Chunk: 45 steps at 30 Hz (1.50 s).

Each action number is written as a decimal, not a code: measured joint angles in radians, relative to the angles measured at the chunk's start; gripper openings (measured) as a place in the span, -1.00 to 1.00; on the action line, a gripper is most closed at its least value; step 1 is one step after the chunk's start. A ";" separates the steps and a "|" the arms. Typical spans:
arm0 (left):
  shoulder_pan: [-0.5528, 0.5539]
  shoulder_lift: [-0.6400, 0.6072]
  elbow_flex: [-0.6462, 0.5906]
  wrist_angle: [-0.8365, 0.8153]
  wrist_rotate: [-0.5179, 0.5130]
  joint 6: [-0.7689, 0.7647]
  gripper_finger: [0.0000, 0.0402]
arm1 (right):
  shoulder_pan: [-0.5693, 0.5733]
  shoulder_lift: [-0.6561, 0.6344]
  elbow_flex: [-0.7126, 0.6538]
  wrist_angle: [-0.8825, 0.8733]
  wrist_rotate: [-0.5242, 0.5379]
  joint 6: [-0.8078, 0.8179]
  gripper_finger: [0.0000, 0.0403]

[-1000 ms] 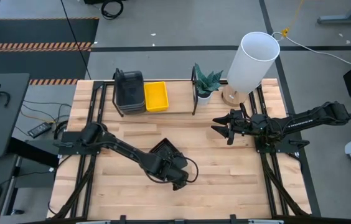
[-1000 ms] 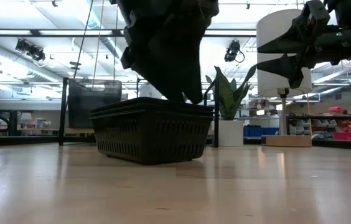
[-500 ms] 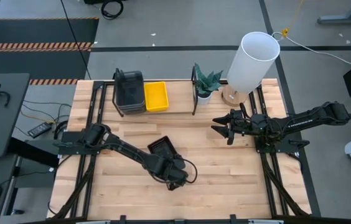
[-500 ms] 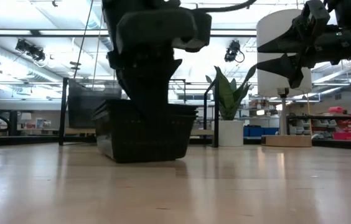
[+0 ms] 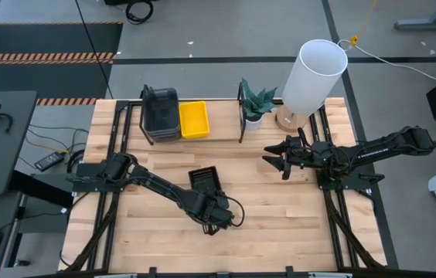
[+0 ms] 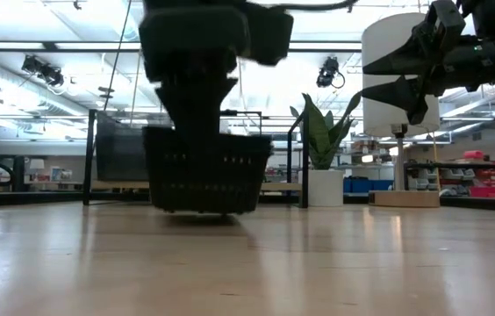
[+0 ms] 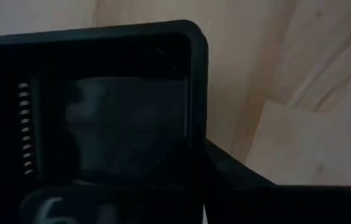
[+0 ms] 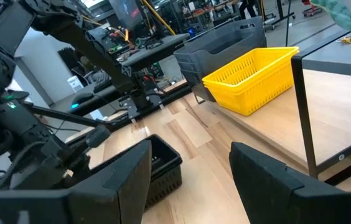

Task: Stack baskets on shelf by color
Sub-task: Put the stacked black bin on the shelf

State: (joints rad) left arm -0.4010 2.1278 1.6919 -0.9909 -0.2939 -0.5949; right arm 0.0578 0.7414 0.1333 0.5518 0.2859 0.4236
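Black mesh basket (image 5: 205, 181) mid-desk, pinched by the left gripper's (image 5: 209, 202) fingers; looks like carry-to-shelf (image 5: 195, 140) time, next into the free spot right of the yellow basket. Right gripper (image 5: 278, 158) waits, fingers spread.

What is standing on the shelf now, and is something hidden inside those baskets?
On the shelf stand a stack of dark baskets and, beside it, one yellow basket, which looks empty from above. How many baskets the dark stack holds cannot be told.
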 joint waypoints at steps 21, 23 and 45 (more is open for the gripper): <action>0.102 -0.001 0.184 -0.093 -0.087 0.325 -0.89 | 0.000 0.000 0.000 0.000 0.000 0.000 0.10; 0.124 -0.001 0.184 -0.081 -0.086 0.354 -0.89 | 0.000 0.000 0.000 0.000 0.000 0.000 0.10; 0.344 -0.001 0.184 -0.001 -0.049 0.526 -0.89 | 0.000 0.000 0.000 0.000 0.000 0.000 0.10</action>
State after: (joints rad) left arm -0.0570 2.1269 1.8759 -0.9920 -0.3433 -0.0692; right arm 0.0578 0.7414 0.1329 0.5518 0.2856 0.4236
